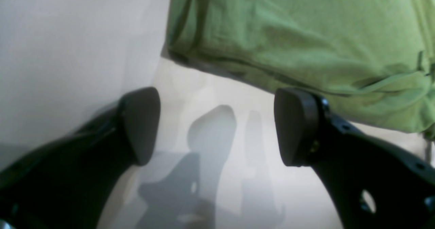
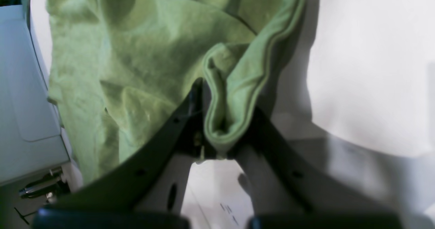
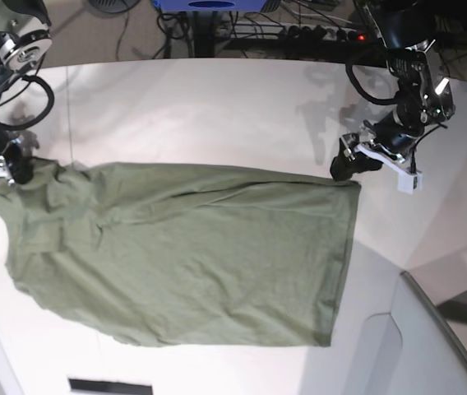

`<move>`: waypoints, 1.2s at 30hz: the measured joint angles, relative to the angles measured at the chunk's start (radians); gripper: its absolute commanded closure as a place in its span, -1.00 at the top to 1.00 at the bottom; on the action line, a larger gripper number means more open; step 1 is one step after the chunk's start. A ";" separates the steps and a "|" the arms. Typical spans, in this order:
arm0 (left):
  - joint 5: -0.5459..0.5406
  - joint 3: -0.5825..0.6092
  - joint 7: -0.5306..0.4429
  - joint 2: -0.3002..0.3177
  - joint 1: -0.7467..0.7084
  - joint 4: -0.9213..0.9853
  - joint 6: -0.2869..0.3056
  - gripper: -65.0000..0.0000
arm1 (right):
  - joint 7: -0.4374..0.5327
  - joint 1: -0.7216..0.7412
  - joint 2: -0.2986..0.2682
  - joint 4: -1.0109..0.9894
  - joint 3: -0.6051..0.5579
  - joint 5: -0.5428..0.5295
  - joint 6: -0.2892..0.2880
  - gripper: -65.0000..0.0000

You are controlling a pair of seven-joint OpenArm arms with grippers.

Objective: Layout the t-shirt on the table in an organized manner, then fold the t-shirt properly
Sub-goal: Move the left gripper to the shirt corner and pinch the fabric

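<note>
My left gripper (image 1: 217, 127) fills the front of the left wrist view, its two dark pads standing wide apart with only bare white table (image 1: 68, 45) and their own shadows between them. The t-shirt (image 1: 306, 35) lies just beyond the pads, its hemmed corner ahead of the left side of the gap, nearer my left-hand pad but not between the two.

In the right wrist view my right gripper (image 2: 214, 134) is clamped together on a bunched, hemmed fold of the t-shirt (image 2: 136, 62), the rest of the cloth running away above and to the left.

From the base view the t-shirt (image 3: 184, 247) lies mostly flat across the table (image 3: 217, 107), its long axis running from one arm to the other. My right gripper (image 3: 16, 169) pinches one end corner; my left gripper (image 3: 350, 164) sits just beside the opposite corner. I judge the left must advance onto that corner before any pull can stretch the cloth.
</note>
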State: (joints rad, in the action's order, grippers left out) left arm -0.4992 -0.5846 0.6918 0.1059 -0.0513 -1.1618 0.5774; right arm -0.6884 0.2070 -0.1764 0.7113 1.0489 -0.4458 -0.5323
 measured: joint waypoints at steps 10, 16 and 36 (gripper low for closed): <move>0.019 0.006 -0.031 -0.005 -0.041 -0.063 -0.012 -0.28 | -0.003 0.000 -0.003 0.000 -0.004 0.000 0.000 -1.00; 0.016 0.006 -0.034 -0.023 0.002 -0.045 -0.012 -1.00 | -0.003 0.000 -0.003 0.000 -0.004 0.000 0.000 -1.00; 0.027 0.005 -0.038 -0.035 0.106 0.095 -0.020 -1.00 | -0.005 0.000 -0.004 0.000 -0.003 0.000 0.000 -1.00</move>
State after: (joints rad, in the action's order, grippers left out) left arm -0.4725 -0.5793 0.6537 0.0704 0.0551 -1.0664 0.5575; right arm -0.6930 0.2070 -0.1802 0.7113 1.0454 -0.4461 -0.5320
